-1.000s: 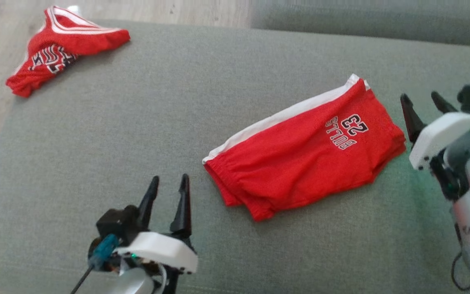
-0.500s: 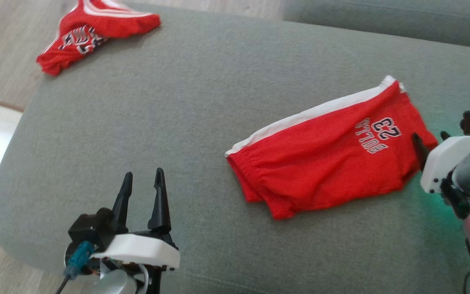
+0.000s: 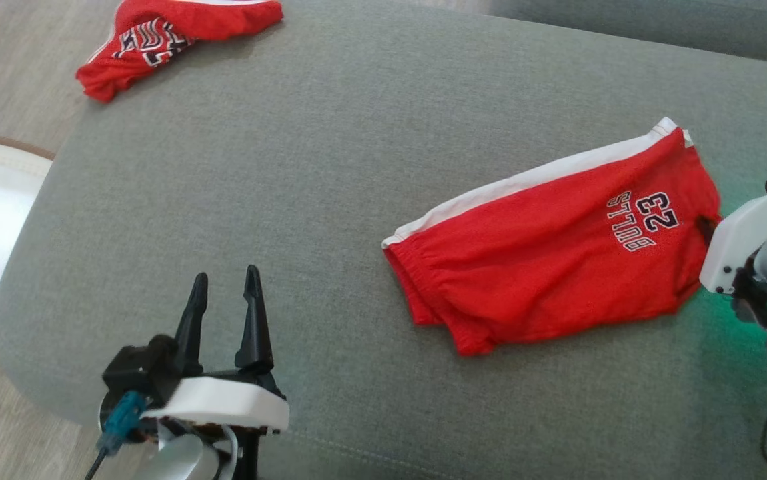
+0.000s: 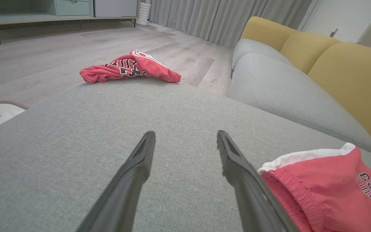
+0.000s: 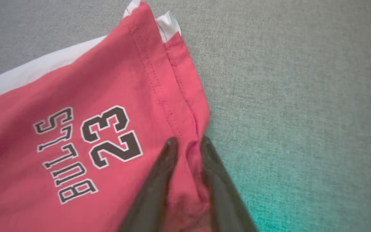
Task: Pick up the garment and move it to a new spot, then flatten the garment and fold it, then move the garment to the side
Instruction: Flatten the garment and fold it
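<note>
Right pincer [image 5: 188, 141] is down on the shorts [image 3: 543, 253], right at the leg hem beside the "23" print. Its fingers are about half open and closing around a ridge of red cloth, so the hem isn't gripped yet. The left pincer [image 3: 225, 275] is released, fingers spread wide, hovering over bare cushion [image 3: 290, 167] well apart from the waistband.

The shorts lie flat on the grey cushion, right of centre, white stripe along the far edge. They look doubled over, one leg on the other. So I'd call this a pick-up, still at the grasp before the lift.

Next move needs a clean lift with both hem layers caught. A one-corner hold may let the fold fall open, so the left pincer could take the waistband end. The jersey [image 3: 157, 40] sits at the far corner, out of the way.
</note>
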Motion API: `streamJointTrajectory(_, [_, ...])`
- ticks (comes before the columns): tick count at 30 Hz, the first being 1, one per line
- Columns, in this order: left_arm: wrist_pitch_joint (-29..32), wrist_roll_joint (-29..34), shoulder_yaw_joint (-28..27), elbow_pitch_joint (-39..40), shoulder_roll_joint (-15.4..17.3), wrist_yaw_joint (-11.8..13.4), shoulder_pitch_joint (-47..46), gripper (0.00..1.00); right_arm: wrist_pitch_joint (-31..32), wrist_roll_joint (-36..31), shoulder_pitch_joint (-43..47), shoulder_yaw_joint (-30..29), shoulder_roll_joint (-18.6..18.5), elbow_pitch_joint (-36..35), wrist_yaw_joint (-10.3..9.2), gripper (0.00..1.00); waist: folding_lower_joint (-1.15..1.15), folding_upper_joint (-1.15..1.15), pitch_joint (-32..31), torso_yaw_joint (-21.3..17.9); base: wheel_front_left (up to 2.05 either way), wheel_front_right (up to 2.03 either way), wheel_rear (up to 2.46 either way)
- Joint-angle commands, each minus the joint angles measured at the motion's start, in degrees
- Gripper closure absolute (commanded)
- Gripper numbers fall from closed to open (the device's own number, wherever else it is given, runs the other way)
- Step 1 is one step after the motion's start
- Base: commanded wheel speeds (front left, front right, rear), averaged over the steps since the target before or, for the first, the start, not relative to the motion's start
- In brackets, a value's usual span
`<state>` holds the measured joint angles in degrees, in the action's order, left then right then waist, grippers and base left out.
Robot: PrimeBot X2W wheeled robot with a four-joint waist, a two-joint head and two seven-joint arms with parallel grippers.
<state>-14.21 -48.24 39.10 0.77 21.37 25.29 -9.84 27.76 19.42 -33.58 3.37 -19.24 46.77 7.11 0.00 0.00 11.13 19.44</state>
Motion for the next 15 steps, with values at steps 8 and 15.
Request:
streamJointTrajectory(8, [-0.62, 1.37, -2.82, 2.06, 1.31, 0.14, -1.55, 0.0, -7.48, 1.92, 0.46, -0.24, 2.31, -5.01, 0.37, 1.0, 0.0, 0.0, -1.28, -5.09, 0.0, 0.0, 0.0])
streamJointTrajectory(15, [-0.19, 0.88, -3.43, 2.15, 2.52, 0.49, -0.3, 0.0, -13.21, 0.71, 5.99, -3.96, 7.88, -8.26, 0.37, 1.0, 0.0, 0.0, -4.09, -12.26, 0.0, 0.0, 0.0])
